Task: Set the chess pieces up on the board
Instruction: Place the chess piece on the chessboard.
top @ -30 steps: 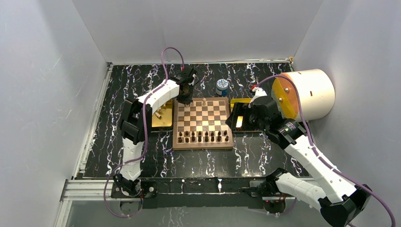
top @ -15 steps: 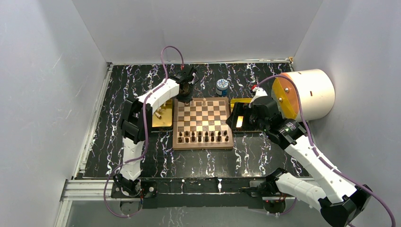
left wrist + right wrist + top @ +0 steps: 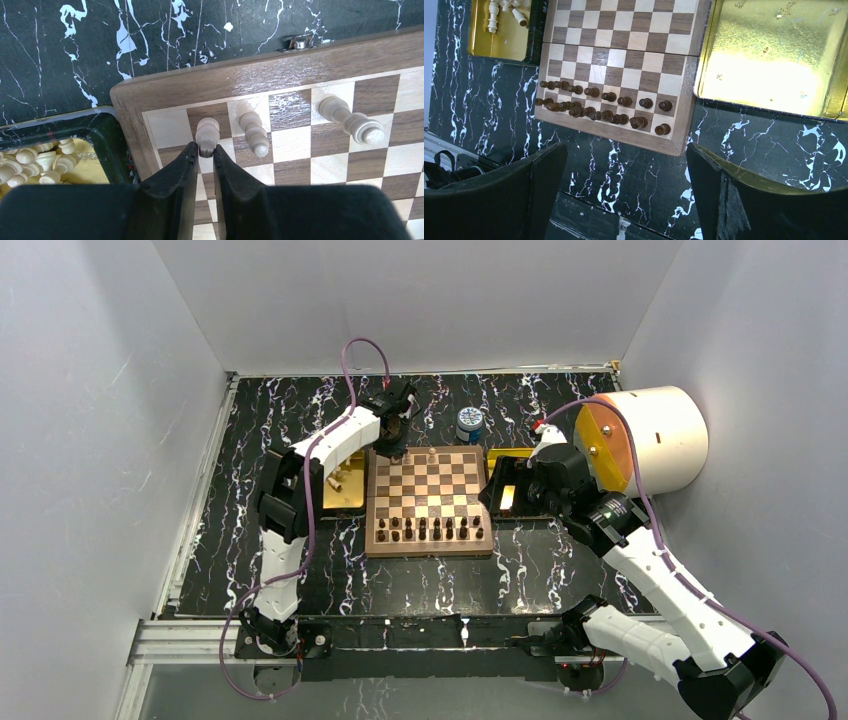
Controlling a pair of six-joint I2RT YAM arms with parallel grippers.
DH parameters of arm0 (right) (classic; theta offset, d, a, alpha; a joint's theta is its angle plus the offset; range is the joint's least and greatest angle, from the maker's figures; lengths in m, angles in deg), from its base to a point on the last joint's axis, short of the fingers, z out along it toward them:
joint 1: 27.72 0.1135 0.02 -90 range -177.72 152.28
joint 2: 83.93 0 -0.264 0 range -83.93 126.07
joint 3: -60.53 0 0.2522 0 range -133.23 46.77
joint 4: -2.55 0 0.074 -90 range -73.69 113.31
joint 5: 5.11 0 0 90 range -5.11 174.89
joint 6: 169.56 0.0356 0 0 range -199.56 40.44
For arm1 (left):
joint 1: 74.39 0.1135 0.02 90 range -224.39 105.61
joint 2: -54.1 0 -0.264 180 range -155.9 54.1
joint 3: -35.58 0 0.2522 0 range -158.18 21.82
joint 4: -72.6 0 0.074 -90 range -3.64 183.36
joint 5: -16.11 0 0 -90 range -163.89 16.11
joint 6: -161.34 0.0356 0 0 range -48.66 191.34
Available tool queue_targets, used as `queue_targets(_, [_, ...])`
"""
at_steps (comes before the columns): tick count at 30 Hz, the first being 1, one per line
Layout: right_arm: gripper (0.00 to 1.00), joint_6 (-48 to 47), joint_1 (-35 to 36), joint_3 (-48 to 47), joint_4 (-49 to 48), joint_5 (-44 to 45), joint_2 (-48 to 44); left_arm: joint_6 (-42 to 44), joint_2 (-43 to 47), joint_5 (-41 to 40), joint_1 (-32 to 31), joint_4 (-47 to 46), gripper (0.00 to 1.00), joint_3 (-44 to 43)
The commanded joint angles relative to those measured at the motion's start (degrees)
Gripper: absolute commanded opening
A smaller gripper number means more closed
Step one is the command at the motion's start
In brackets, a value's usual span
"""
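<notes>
The chessboard [image 3: 428,498] lies mid-table; it also shows in the left wrist view [image 3: 165,90] and the right wrist view [image 3: 621,65]. My left gripper [image 3: 205,148] is over the board's far left corner, shut on a cream chess piece [image 3: 206,131] that stands on a back-row square. Two more cream pieces [image 3: 252,131] [image 3: 352,120] stand on the same row to its right. More cream pieces [image 3: 30,162] lie in the left gold tray [image 3: 342,490]. My right gripper [image 3: 624,170] is open and empty, held above the table by the board's right side.
Dark brown pieces [image 3: 599,102] fill the board's two near rows. A bare gold tray [image 3: 774,55] lies right of the board. A blue-and-white jar [image 3: 468,424] stands behind the board. A large white cylinder [image 3: 650,438] sits at the right wall.
</notes>
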Motion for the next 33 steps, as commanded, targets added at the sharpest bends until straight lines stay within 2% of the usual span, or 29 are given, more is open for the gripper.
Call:
queue_targets(1, [0.99, -0.8, 0.3, -0.2, -1.7, 0.8, -0.7, 0.4, -0.7, -0.6, -0.4, 1.2, 0.18, -2.7])
queue_targets(10, [0.99, -1.1, 0.3, -0.1, -1.8, 1.0, -0.4, 0.5, 0.7, -0.9, -0.4, 2.5, 0.27, -4.2])
queue_targets(19, [0.99, -1.3, 0.3, -0.6, -1.9, 1.0, 0.2, 0.2, 5.4, -3.6, -0.4, 3.9, 0.28, -5.9])
queue_targets(28, [0.99, -1.2, 0.3, -0.6, -1.7, 0.6, 0.5, -0.3, 15.6, -10.1, 0.4, 3.3, 0.26, 1.9])
queue_targets(33, [0.99, -1.1, 0.3, -0.6, -1.9, 0.1, 0.7, -0.7, 20.5, -10.3, 3.5, 2.0, 0.25, 8.4])
